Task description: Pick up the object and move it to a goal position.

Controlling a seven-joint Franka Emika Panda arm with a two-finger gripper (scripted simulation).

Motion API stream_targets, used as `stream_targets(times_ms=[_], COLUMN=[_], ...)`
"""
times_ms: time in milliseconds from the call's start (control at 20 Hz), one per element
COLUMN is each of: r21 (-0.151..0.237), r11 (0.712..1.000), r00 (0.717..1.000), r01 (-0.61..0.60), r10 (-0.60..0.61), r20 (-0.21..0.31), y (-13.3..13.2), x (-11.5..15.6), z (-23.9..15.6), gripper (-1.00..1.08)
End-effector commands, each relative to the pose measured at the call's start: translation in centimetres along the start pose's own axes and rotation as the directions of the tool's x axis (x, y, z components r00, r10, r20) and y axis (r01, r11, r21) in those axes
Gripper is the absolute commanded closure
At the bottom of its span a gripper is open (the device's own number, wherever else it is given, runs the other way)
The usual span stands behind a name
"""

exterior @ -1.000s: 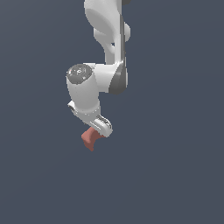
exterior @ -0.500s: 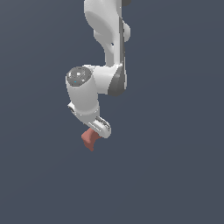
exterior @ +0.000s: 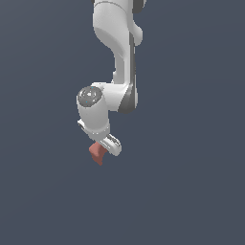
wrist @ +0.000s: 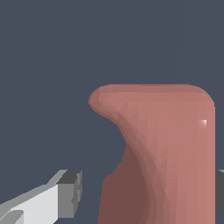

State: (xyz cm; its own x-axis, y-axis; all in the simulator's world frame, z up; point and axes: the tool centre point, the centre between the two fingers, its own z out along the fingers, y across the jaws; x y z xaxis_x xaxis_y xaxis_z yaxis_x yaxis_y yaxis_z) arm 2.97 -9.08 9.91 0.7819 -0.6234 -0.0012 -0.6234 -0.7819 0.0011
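- In the exterior view the background is one flat dark slate-blue field; no tabletop edge or corner can be made out, so places cannot be tied to them.
- The object is a small matte reddish-brown block. It shows at the lower end of the arm, toward the exterior view's left of the tool, touching it and partly covered by it. Its lower tip tapers to a dull point.
- The white tool is larger than the object. Whether the object rests on anything below cannot be told.
- In the wrist view the object looms large: a broad rounded upper edge, one corner drawn out into a lip that curls over a concave, darker hollow, and a flatter, lighter face with a small bright highlight.
- One white finger with a grey pad stands apart from the hollowed side; a second grey pad sits at the flat side.
- The fingers flank the object, but I cannot tell whether they clamp it.
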Motion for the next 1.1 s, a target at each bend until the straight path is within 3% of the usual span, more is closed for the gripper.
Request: stream_targets(times_ms=[0,100,150,750,1050], r21=[0.001,0.001,0.001,0.001,0.001], r11=[1.0,1.0,1.0,1.0,1.0], r00=[1.0,1.0,1.0,1.0,1.0], r01=[0.0,0.0,0.0,-0.001,-0.001], r10=[0.0,0.0,0.0,0.001,0.001], r20=[-0.001,-0.001,-0.001,-0.002,-0.002], y=[-0.1,-0.1,-0.1,0.0,1.5], x=[0.1,0.1,0.1,0.2,-0.1], z=[0.4,0.3,0.3,0.2,-0.1], gripper=[-0.92,-0.92,1.08,1.08,1.08])
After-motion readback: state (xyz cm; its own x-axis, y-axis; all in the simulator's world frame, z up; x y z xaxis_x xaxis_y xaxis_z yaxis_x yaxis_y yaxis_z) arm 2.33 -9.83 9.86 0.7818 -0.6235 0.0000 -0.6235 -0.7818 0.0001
